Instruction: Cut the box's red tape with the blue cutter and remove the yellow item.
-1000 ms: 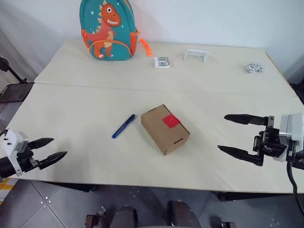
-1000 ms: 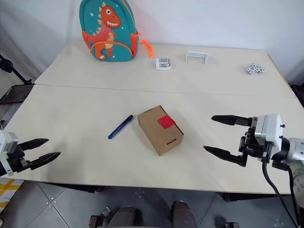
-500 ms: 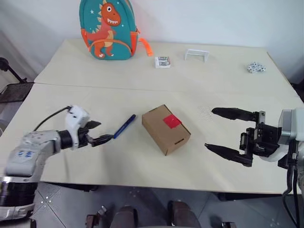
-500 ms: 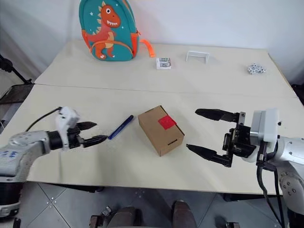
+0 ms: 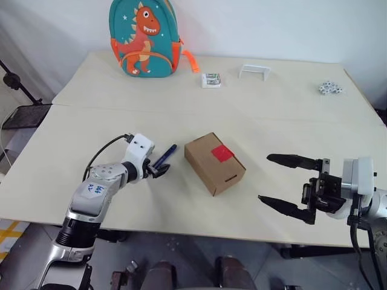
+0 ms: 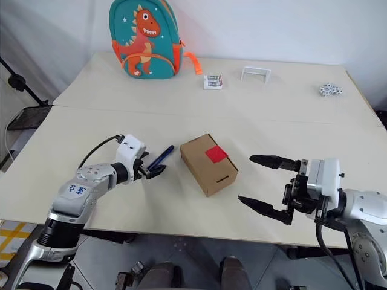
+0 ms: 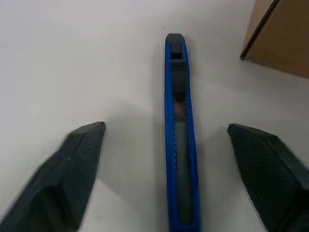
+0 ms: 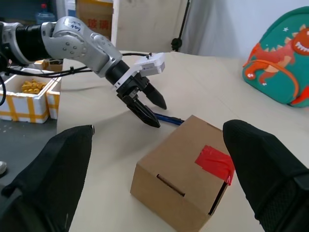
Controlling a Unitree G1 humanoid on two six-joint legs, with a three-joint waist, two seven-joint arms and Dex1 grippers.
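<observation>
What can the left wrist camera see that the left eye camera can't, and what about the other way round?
Only the left wrist view shows the blue cutter's dark slider up close, lying between the left gripper's spread fingers.

Only the left eye view shows the red tape, the dinosaur backpack, the white packet and the right gripper, open beside the box.

Both show the cutter, the left gripper, the box and the table.

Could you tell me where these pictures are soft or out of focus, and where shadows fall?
Left wrist view: the left gripper's fingers are soft, the blue cutter sharper, shadows faint. Right wrist view: near fingers blurred, the box crisp. Eye views: even light, soft shadow beside the box.
</observation>
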